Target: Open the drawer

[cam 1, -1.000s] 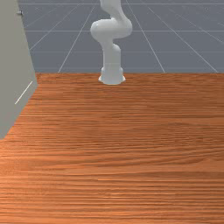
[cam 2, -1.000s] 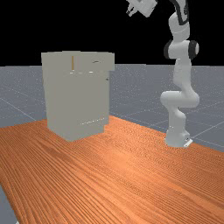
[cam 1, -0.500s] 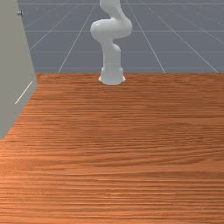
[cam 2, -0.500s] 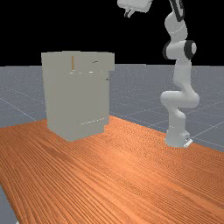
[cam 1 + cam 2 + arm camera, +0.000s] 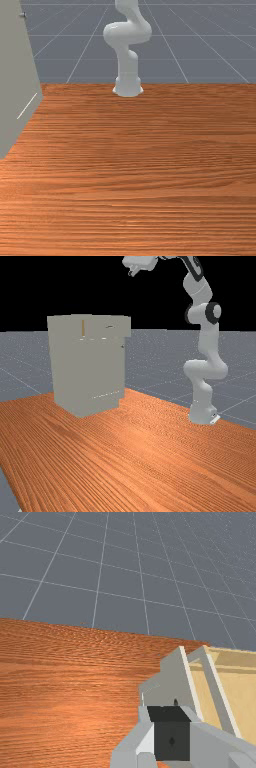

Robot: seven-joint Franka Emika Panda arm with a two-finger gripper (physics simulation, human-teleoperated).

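The white and grey robot gripper [image 5: 132, 273] is up high, well apart from the tall grey box-shaped cabinet [image 5: 87, 371]. I can't tell how far open it is. I see nothing in its hold. The grey top drawer [image 5: 127, 327] sticks out a bit on the far view's right, toward the robot's base, so I think it is a little open. The wrist view shows pale wood [image 5: 205, 694] behind its front.

I think the job now is to get to the drawer. The hand should come down slowly in front of it, line up, and only then get hold and pull straight back toward the base. A crooked pull could slip or jam.

There is a tiny dark knob [image 5: 122, 346] just under the top drawer's box; I can't tell which drawer it is for. The drawer's jutting edge could bump the hand. The cabinet stands on the orange-brown wood table [image 5: 125, 456].
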